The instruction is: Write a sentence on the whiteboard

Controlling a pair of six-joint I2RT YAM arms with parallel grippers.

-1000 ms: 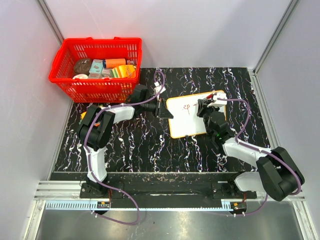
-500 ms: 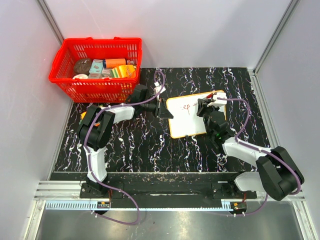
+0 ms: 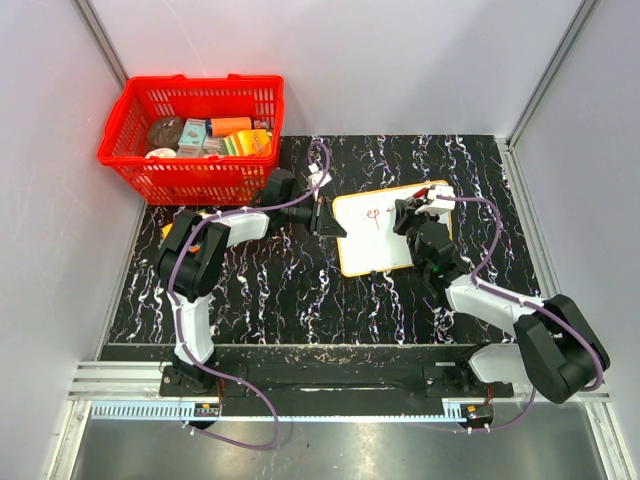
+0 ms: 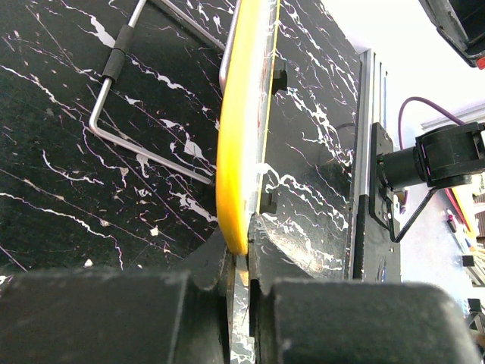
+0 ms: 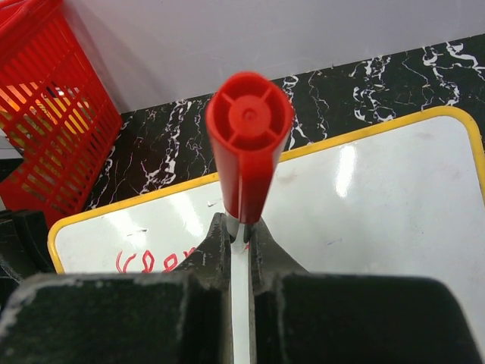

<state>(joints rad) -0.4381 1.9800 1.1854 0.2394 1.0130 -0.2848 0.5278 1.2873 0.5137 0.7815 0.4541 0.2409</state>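
Observation:
The whiteboard (image 3: 385,235) lies tilted on the black marbled table, white with a yellow rim. My left gripper (image 3: 328,217) is shut on its left edge; the left wrist view shows the yellow rim (image 4: 241,136) pinched between the jaws. My right gripper (image 3: 408,213) is shut on a red marker (image 5: 248,144), held upright over the board's upper middle. The sentence (image 3: 375,214) is only a few red letters, reading about "keep" (image 5: 148,262); the marker tip is hidden behind the fingers.
A red basket (image 3: 193,138) full of small items stands at the back left. White walls close in the table on the back and sides. A metal wire stand (image 4: 144,98) shows behind the board. A rail (image 3: 320,385) runs along the near edge.
The right gripper with the marker has stayed still over the board. The left arm and the board have not moved.

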